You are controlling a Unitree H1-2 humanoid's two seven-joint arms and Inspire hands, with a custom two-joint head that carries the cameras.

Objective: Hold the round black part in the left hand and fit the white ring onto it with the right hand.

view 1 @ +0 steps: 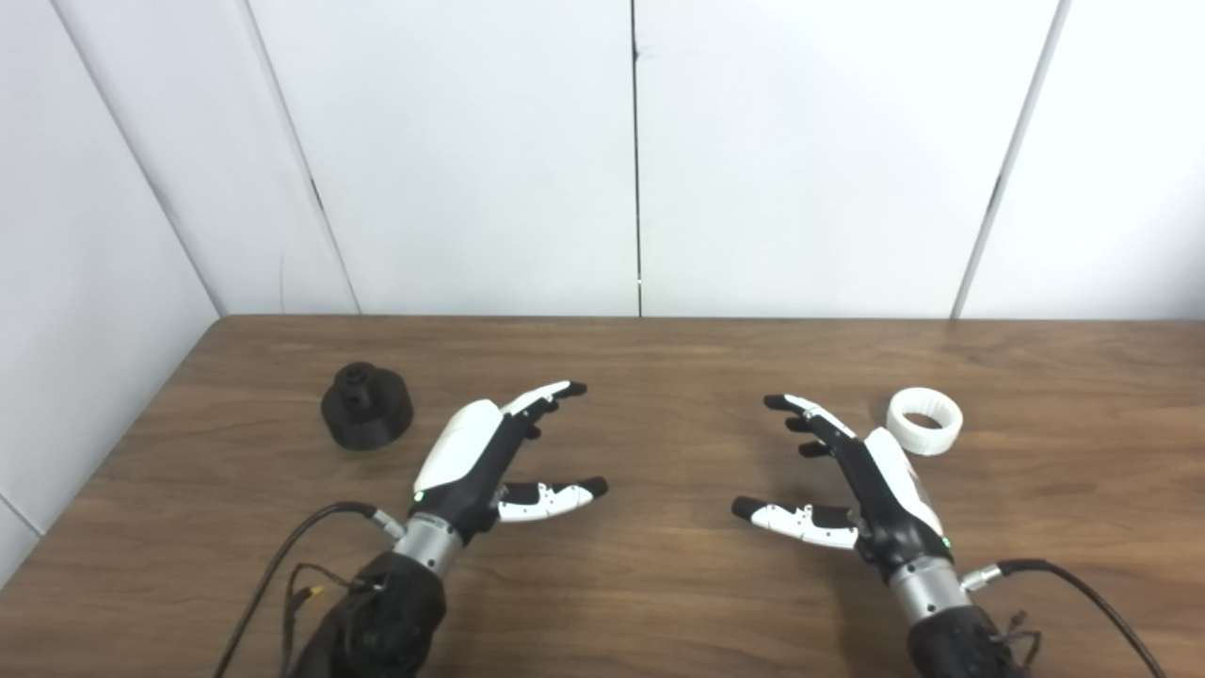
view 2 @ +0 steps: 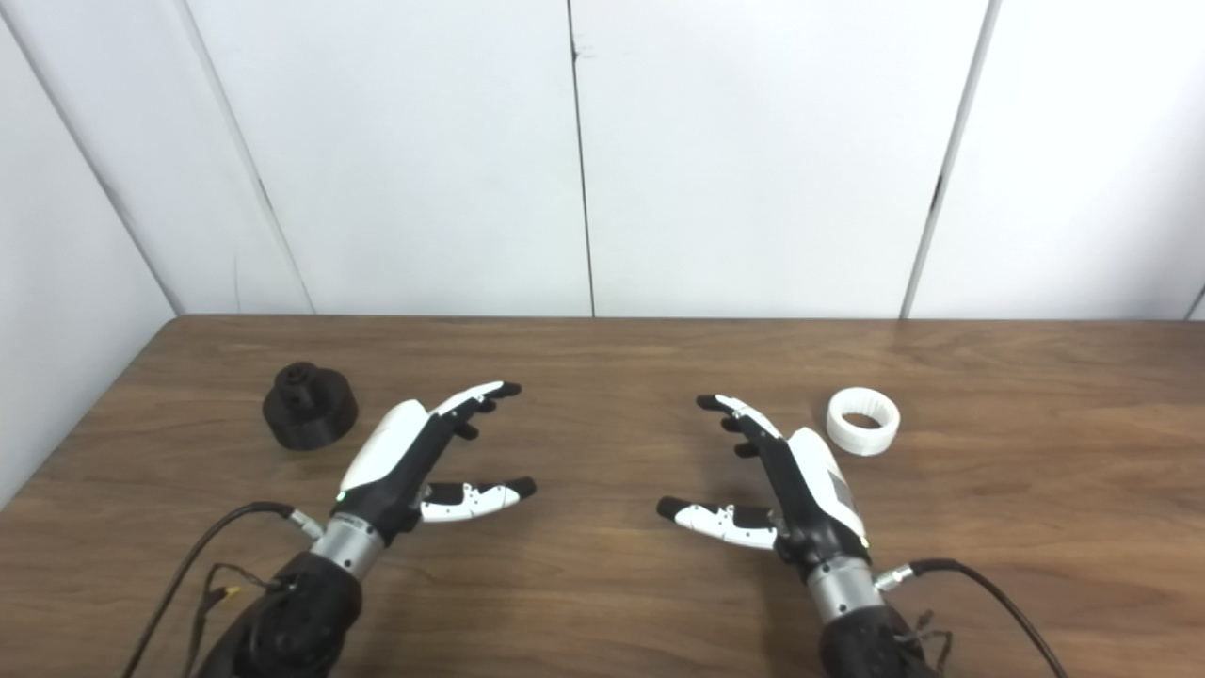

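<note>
Left hand [view 1: 480, 461] is spread wide and holds nothing, fingers pointing fwd and inward, thumb stretched toward table centre. Right hand [view 1: 861, 480] mirrors it: also spread, nothing in it, thumb aimed back at the left one. Both hover just over the wooden table [view 1: 659, 603], a broad bare strip of wood between them.

Round black part [view 1: 366, 406] sits upright on the table, outboard of the left hand and a bit farther back, near but not touching; small raised hub on top. It's closest to the table's back edge, w/ some bare wood still between. White ring [view 1: 925, 421] lies flat, hole up, just beside the right hand's back, on its far-right side; whether they touch is hard to tell in the left eye view, the right eye view shows a slim gap.

Table's back edge meets white wall panels [view 2: 753, 160]. Forearms and black cables [view 2: 979, 584] are cut off at the bottom edge; table's right edge is out of frame.
</note>
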